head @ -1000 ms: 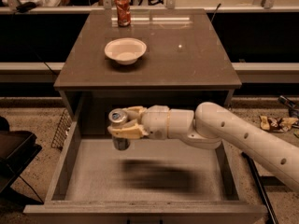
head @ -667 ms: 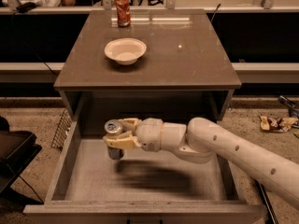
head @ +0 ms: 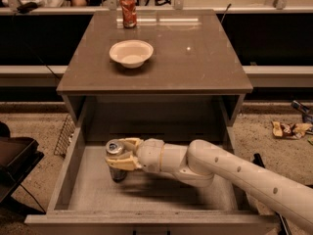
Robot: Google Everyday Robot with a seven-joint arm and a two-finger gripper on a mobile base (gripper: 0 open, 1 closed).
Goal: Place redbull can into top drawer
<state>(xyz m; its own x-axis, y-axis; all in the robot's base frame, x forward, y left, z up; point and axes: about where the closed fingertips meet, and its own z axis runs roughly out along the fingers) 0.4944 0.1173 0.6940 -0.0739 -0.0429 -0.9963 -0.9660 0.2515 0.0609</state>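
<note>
Gripper [head: 117,153] clasping redbull can [head: 118,174] inside top drawer [head: 146,221], bowl [head: 131,53], soda can [head: 128,12] on tabletop [head: 195,67]

No legible text, brand or number anywhere, markings on the redbull can [head: 115,147] unreadable, label on the red soda can [head: 128,12] at the back of the surface [head: 195,67] unreadable, gripper [head: 119,155] inside the top drawer [head: 146,218], jaws clasping the redbull can

A silver-grey, dark-marked redbull can [head: 115,148] is clasped by the cream gripper [head: 118,155] over the pale-grey floor of the top drawer [head: 98,192]; a red-orange soda can [head: 128,12] is seen at the far edge of the brown tabletop [head: 195,58].
</note>
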